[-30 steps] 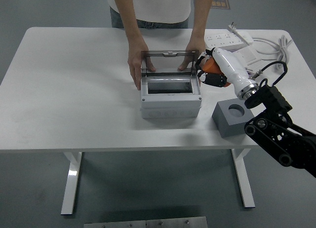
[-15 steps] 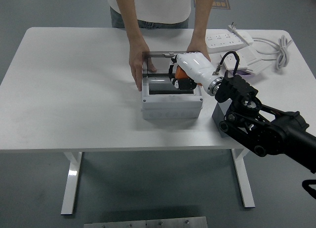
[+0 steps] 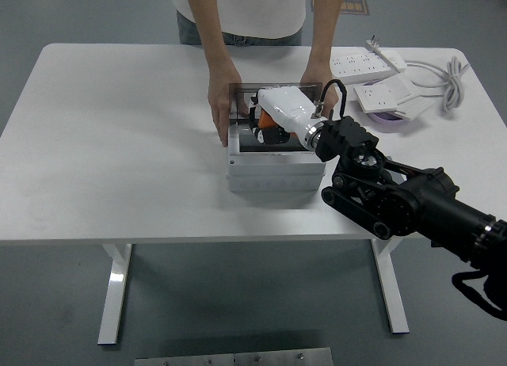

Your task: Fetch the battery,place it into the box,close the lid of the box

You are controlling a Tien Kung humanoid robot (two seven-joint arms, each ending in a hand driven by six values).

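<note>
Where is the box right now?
In the head view the box sits mid-table near the front edge, lid up, held steady by the person's hands, with the right robot hand over its opening.

matt grey plastic box, glossy white hand shell.

A white power strip lies near the table's far right corner, with a second white strip just in front of it. A coiled white cable rests by the right edge.
</note>
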